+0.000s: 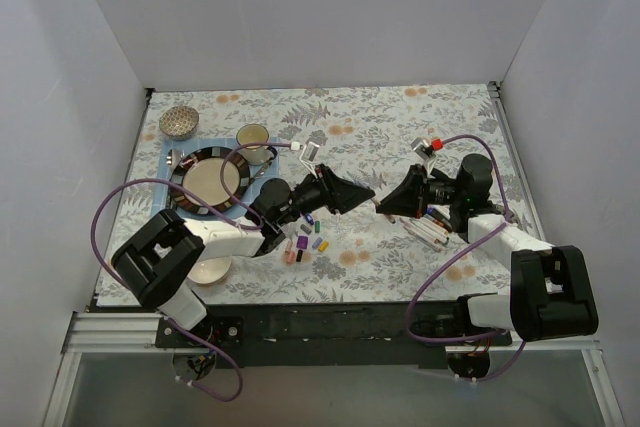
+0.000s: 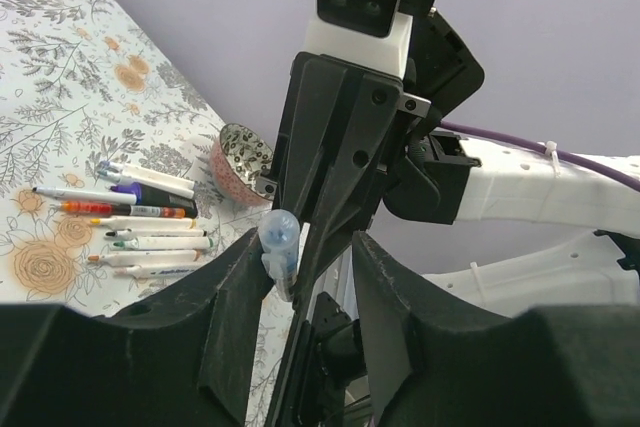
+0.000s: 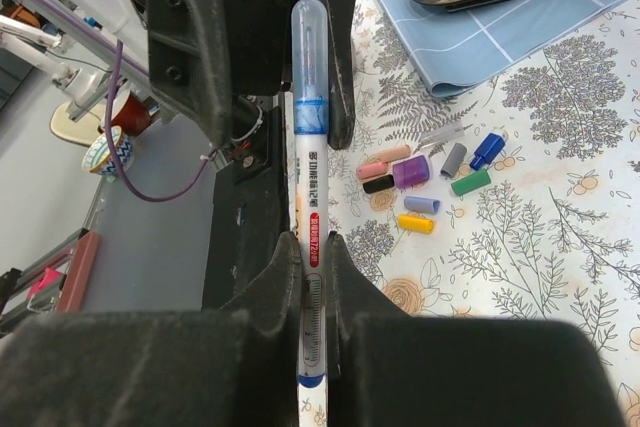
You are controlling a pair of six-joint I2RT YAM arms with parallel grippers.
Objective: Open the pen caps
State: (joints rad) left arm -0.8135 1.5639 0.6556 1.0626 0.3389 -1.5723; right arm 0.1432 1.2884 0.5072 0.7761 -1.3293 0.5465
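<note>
Fingers of the right gripper (image 3: 312, 247) are pressed tight on the lower barrel of 1 pen (image 3: 310, 187), which runs straight up the middle of the right wrist frame. Its cap (image 3: 309, 37), clear plastic with a blue band, sits at the top end, between the 2 fingers of the left gripper (image 2: 310, 245). In the left wrist frame those jaws stand spread, 1 on each side of the cap, with a gap on the right. The pen looks light and stiff, the cap smooth and probably snapped on firmly. The grip should land square on the cap above the band, and the pull should follow the barrel's line so the thin barrel does not twist. Loose caps (image 3: 415, 182) lie on the flowered table (image 3: 520, 247), a little left of centre.
</note>
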